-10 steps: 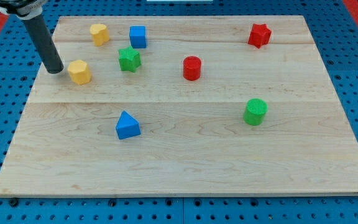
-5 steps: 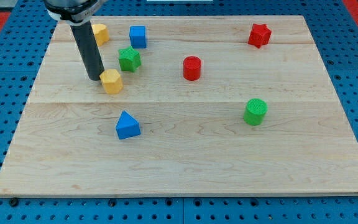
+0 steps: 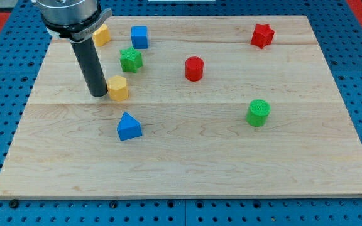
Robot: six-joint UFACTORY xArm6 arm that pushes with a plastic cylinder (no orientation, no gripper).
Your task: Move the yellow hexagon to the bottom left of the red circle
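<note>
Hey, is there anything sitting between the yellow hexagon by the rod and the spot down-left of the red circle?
Nothing visible blocks it. My tip sits against the view's left side of the yellow hexagon, and the board between it and the red circle is bare. The green star lies above that path and the blue triangle below it.

There are no words, numbers or signs to read here — not on the wooden board (image 3: pixel 187 157) and not on any of the coloured blocks. The dark rod has no label on it either.
</note>
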